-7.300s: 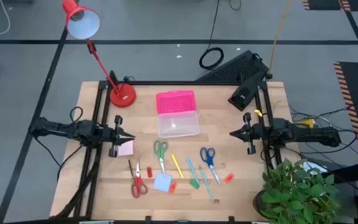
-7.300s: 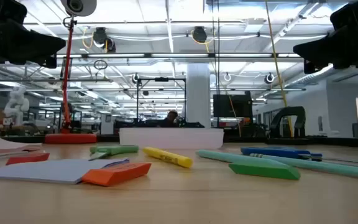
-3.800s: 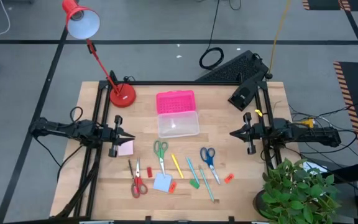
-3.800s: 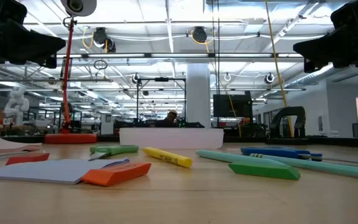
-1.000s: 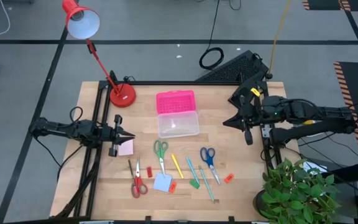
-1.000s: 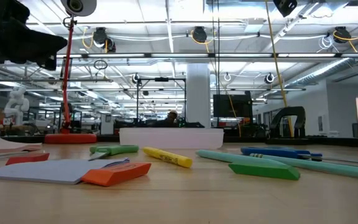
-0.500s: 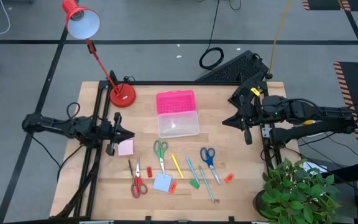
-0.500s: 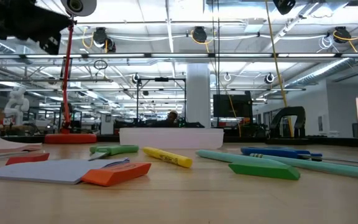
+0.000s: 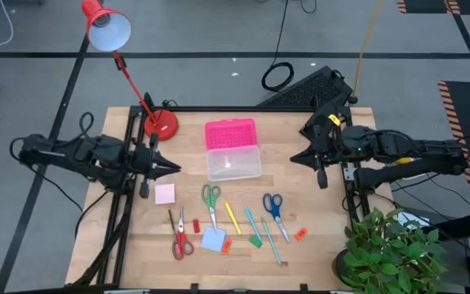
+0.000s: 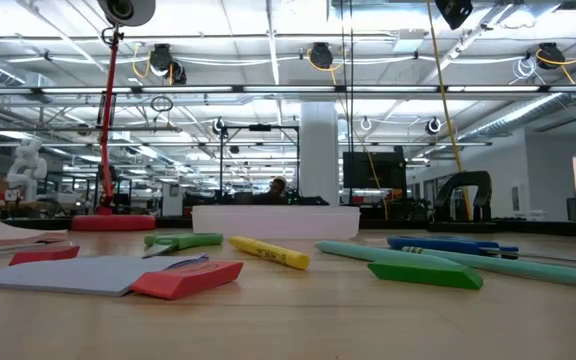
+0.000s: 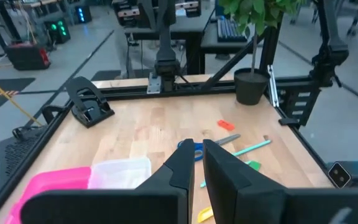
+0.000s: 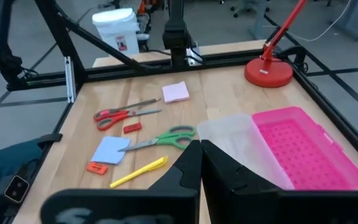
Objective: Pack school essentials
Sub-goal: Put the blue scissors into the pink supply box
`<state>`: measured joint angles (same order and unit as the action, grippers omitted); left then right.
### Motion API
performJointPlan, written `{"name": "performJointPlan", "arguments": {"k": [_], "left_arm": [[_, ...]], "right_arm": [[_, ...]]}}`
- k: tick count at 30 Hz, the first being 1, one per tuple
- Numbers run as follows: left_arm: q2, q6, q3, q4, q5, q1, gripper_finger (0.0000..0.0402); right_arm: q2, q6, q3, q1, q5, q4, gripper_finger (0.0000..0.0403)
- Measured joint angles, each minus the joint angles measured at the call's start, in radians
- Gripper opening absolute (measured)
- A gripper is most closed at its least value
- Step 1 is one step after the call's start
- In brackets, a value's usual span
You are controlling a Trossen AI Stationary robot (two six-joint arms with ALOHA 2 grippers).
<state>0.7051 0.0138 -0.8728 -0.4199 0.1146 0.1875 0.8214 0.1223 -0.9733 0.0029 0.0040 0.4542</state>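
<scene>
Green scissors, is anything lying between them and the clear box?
Nothing visible. The green scissors lie just in front of the clear box, with only bare table between them.

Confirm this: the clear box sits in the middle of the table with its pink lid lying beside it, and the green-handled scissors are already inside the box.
One thing is wrong: the green-handled scissors are not inside the clear box; the high view shows them lying on the table just in front of it. The rest stands: the box sits mid-table with its pink lid beside it.
</scene>
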Motion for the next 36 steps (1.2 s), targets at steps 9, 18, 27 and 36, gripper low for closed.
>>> {"name": "performJointPlan", "arguments": {"k": [9, 18, 27, 36], "left_arm": [[0.187, 0.006, -0.317, -0.254, 0.000, 0.000, 0.0037], [0.297, 0.003, -0.455, -0.407, -0.007, 0.008, 0.0037], [0.310, 0.001, -0.377, -0.377, 0.006, 0.036, 0.0037], [0.310, -0.017, -0.214, -0.190, 0.033, 0.064, 0.0037]], "right_arm": [[0.072, 0.000, 0.000, 0.000, -0.001, -0.001, 0.0000], [0.143, 0.023, 0.000, 0.007, -0.001, 0.000, 0.0000], [0.225, 0.079, 0.001, 0.162, 0.134, 0.008, 0.0000], [0.370, 0.199, 0.001, 0.312, 0.287, 0.063, 0.0000]]}}
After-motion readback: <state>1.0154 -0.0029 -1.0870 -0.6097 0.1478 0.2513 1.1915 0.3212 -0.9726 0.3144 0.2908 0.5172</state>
